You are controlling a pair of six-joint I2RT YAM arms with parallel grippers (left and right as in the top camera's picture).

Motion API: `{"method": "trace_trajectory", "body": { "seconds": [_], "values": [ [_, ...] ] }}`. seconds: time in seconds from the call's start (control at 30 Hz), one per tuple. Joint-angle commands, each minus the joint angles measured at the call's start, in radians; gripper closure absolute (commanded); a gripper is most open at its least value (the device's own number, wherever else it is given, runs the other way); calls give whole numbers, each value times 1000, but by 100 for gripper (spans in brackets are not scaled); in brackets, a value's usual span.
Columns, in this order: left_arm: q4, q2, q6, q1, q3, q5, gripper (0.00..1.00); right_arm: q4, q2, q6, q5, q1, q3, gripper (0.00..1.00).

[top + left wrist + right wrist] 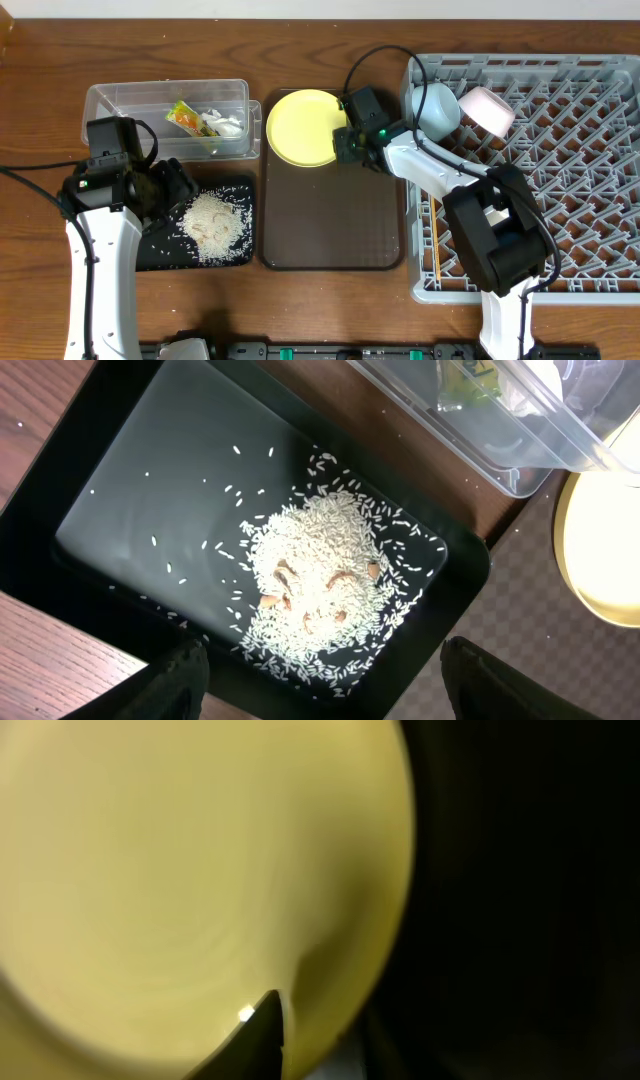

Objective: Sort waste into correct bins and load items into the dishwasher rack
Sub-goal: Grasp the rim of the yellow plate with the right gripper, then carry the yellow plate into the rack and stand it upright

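Observation:
The yellow plate (305, 125) lies at the back of the brown serving tray (330, 225). My right gripper (346, 141) is closing on the yellow plate's right rim; in the right wrist view one finger (262, 1040) lies on the plate's (180, 860) face and the other shows just outside its rim. My left gripper (325, 665) hangs open over the black tray (130, 490), just beside the rice heap (320, 575). The clear tub (110, 105) holds the snack wrapper (185, 117) and paper scraps (225, 125). In the grey rack (560, 160) sit a light blue bowl (432, 105), a pale cup (487, 108) and chopsticks (436, 250).
The rack's left wall stands close to the right of the brown tray. The clear tub (500, 450) sits right behind the black tray (160, 250), and the plate (600, 550) borders both. Bare wooden table runs along the front and far left.

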State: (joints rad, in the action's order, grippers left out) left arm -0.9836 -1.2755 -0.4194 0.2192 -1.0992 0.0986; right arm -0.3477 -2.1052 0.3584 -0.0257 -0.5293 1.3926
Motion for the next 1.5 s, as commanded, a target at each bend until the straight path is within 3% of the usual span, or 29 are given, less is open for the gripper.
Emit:
{"method": "trace_trajectory", "body": {
  "seconds": [0.0, 0.17, 0.3, 0.6, 0.8, 1.0, 1.13, 1.3, 1.47],
  "values": [
    [0, 2, -5, 3, -6, -2, 23, -48, -5, 16, 10, 14, 4, 89],
    [0, 2, -5, 3, -6, -2, 23, -127, -3, 31, 10, 34, 4, 99],
    [0, 2, -5, 3, -6, -2, 23, -159, 34, 30, 10, 49, 5, 99],
    [1, 2, -5, 3, -6, -2, 23, -240, 332, -122, 31, 122, 8, 99],
    [1, 2, -5, 3, -6, -2, 23, -385, 525, -248, 234, 190, 8, 99],
    [1, 2, -5, 3, -6, -2, 23, -497, 639, -496, 715, 237, 8, 99],
    [1, 2, -5, 3, -6, -2, 23, -550, 647, -584, 960, 235, 8, 99],
    [1, 2, -5, 3, -6, -2, 23, -644, 647, -535, 1015, 236, 3, 99],
    [1, 2, -5, 3, -6, -2, 23, -690, 646, -475, 913, 235, -14, 99]
  ]
}}
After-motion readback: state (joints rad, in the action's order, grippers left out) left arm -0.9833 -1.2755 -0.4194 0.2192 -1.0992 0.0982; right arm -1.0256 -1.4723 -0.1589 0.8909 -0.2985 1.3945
